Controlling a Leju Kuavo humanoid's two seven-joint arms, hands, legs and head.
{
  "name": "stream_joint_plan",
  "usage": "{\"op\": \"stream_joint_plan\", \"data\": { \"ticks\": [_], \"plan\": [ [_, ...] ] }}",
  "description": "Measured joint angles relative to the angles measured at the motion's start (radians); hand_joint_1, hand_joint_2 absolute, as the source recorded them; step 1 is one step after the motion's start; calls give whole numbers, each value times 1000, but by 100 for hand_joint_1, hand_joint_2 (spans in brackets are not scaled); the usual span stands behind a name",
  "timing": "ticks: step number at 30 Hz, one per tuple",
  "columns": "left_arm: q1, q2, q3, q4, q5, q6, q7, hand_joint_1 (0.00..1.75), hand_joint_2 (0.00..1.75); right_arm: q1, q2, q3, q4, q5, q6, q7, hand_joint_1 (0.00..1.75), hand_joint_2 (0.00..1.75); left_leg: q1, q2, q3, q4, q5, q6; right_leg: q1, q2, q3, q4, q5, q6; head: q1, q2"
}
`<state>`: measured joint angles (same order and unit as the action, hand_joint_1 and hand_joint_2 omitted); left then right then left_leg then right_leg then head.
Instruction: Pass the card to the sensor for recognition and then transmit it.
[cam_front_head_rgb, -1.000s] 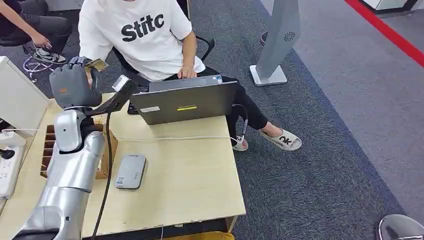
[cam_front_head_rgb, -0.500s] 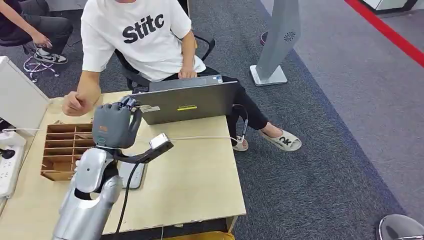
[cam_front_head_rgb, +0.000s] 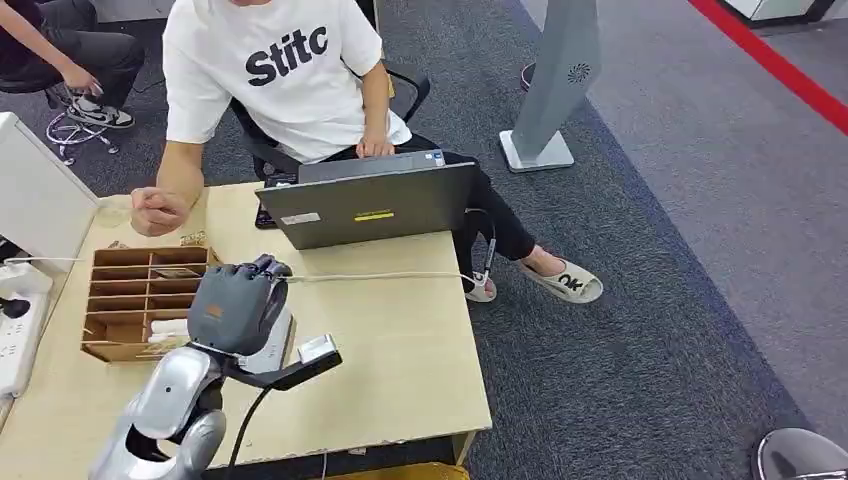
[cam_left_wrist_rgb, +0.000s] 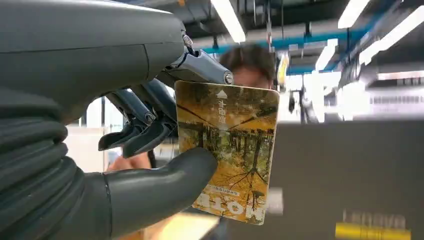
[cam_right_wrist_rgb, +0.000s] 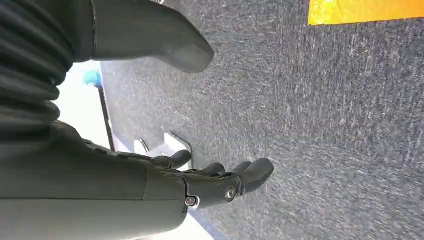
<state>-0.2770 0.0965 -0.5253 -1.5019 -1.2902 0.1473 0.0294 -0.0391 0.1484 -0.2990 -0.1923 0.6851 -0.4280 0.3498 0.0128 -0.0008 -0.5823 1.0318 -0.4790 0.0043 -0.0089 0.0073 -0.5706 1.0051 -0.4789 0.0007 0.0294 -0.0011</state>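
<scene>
Biggest thing we're working over is the light wooden table (cam_front_head_rgb: 400, 350). Its right edge drops straight to grey carpet (cam_front_head_rgb: 650, 300), with plenty of open floor that side. The far edge is crowded: an open laptop (cam_front_head_rgb: 368, 205) sits there with a person in a white shirt (cam_front_head_rgb: 280, 70) right behind it, their fist (cam_front_head_rgb: 155, 212) resting on the table's far left corner. A white cable (cam_front_head_rgb: 380, 276) runs across the tabletop in front of the laptop. On the left, a wooden compartment box (cam_front_head_rgb: 130, 300) takes up that side, so the free patch of table is the middle and right.

Our left hand (cam_front_head_rgb: 238, 305) hovers just beside the box, above the grey sensor pad (cam_front_head_rgb: 272, 345), which it mostly hides. In the left wrist view the hand (cam_left_wrist_rgb: 125, 125) pinches the card (cam_left_wrist_rgb: 227, 150) between thumb and fingers, held upright facing the laptop. The card shows an autumn forest print in yellows and browns, with a small arrow at one end and pale lettering at the other.

Our right hand (cam_right_wrist_rgb: 200, 185) hangs over the carpet, fingers loosely apart, holding nothing.
</scene>
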Motion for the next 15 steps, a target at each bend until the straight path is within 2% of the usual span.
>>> {"op": "stream_joint_plan", "data": {
  "ticks": [6, 15],
  "plan": [
    [22, 40, 0, 84, 10, -4, 0, 175, 175, 0, 4, -17, 0, 10, 0, 8, 0, 175, 0, 0, 0, 0, 0, 0, 0, 0, 0, 0, 0, 0, 0, 0],
    [40, 29, 27, 277, -41, 32, 43, 175, 175, 0, 11, -36, 0, 47, 0, 16, 0, 175, 0, 0, 0, 0, 0, 0, 0, 0, 0, 0, 0, 0, 0, 0]
  ]
}}
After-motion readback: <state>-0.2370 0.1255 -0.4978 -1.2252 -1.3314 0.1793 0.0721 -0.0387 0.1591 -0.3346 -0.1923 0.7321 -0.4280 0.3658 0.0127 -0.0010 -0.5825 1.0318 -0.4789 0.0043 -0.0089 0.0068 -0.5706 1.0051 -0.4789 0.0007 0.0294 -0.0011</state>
